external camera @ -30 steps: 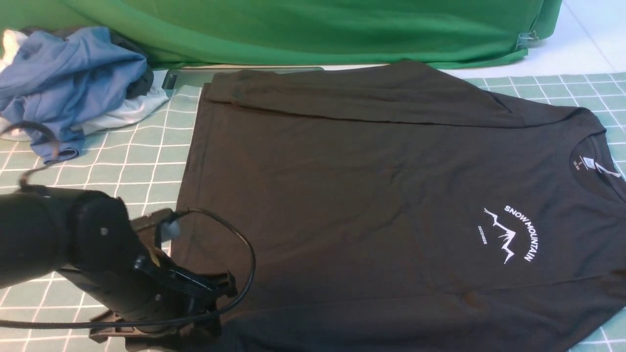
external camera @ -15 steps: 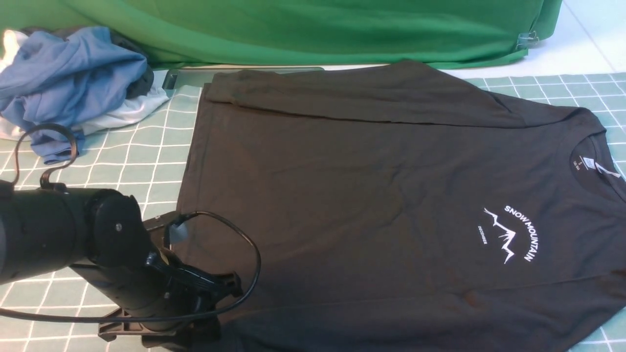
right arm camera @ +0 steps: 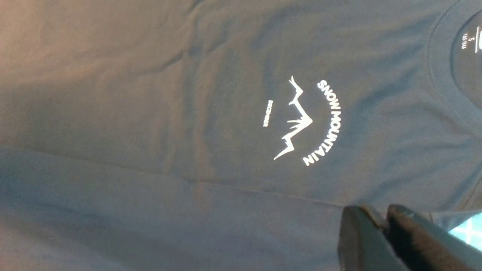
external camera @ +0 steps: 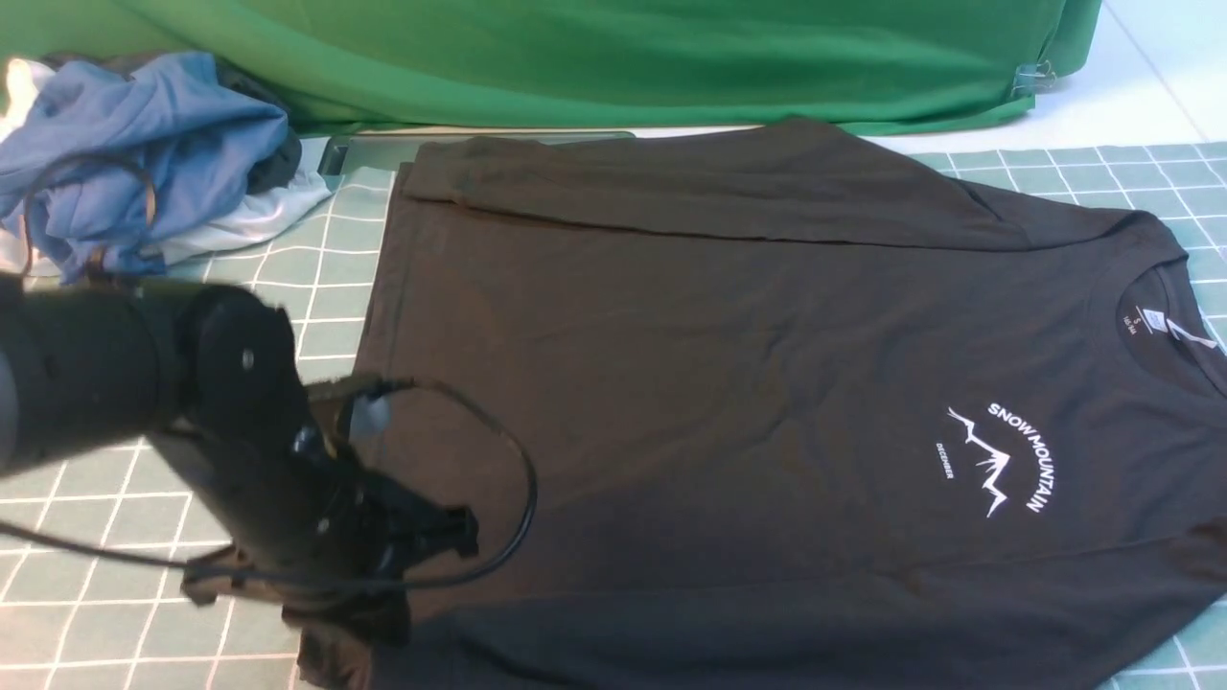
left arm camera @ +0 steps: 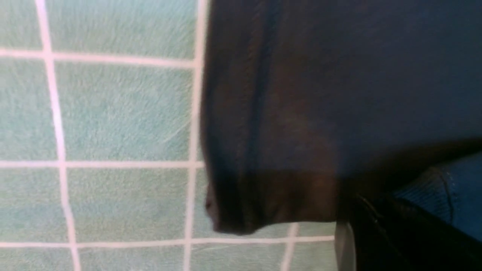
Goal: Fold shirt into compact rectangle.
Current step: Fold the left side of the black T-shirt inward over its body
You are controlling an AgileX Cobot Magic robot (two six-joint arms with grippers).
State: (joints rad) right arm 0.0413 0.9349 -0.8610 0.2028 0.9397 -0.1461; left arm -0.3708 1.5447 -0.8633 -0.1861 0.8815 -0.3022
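Both near corners look the best places to hold the soft, light black shirt [external camera: 729, 383], spread flat on the desk [external camera: 316, 278] and likely to sag: the left tool [external camera: 379, 599] is clamped on the cuff end of its near sleeve (the right tool [right arm camera: 378, 215] is nearly closed, grip unclear).

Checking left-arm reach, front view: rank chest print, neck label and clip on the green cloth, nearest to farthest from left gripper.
From the left gripper, near left:
1. Chest print, right part of the shirt.
2. Neck label, inside collar, far right.
3. Metal clip, back right, on green cloth.
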